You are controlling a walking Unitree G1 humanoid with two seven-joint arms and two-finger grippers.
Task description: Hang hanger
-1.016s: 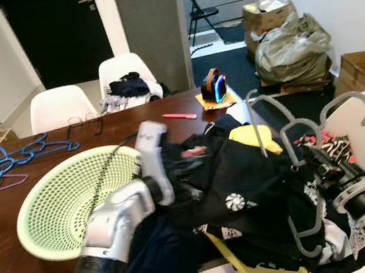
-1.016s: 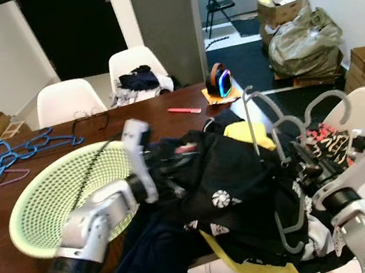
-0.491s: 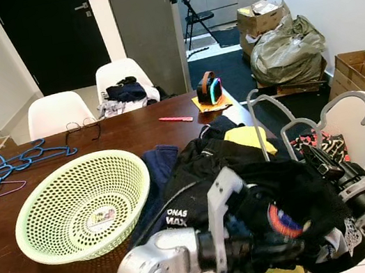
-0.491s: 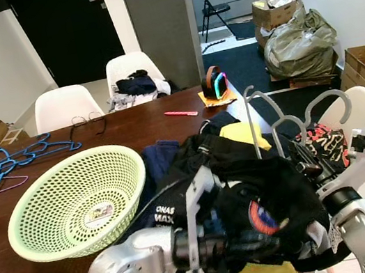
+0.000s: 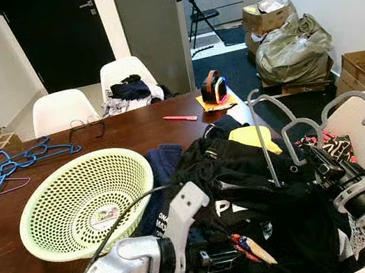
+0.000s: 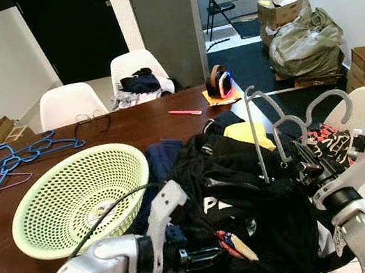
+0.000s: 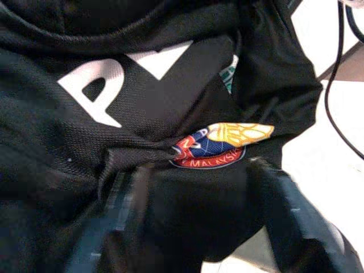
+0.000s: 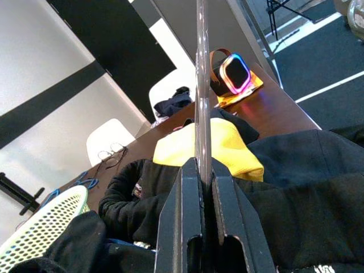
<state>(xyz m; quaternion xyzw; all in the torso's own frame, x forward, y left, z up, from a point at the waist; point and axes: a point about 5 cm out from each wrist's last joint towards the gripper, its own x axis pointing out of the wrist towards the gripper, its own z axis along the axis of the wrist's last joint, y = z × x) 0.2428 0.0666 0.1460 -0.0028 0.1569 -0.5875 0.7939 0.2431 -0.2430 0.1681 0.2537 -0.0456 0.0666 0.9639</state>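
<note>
A grey plastic hanger stands upright over a heap of dark clothes at the table's right end. My right gripper [image 5: 322, 165] is shut on the hanger's thin rod [image 8: 200, 85], as the right wrist view [image 8: 202, 168] confirms. A black shirt [image 5: 251, 202] with white letters and a round badge lies draped over the heap below the hanger. At the front edge of the heap my left gripper [image 5: 215, 261] presses against this shirt [image 7: 159, 96]. Its fingers [image 7: 128, 187] stand apart in the left wrist view, with a fold of black cloth between them.
A pale green basket [image 5: 59, 236] sits on the brown table at the left. Blue hangers [image 5: 10, 163] lie at the far left edge. Glasses [image 5: 85, 125], a pink pen [image 5: 179, 118] and a glowing speaker [image 5: 213, 87] lie farther back. White chairs [image 5: 57, 109] stand behind; another chair [image 5: 360, 123] stands right.
My left arm has swung from across the heap down to its front edge, and the black shirt now lies spread over the pile. The right gripper keeps the hanger in place.
</note>
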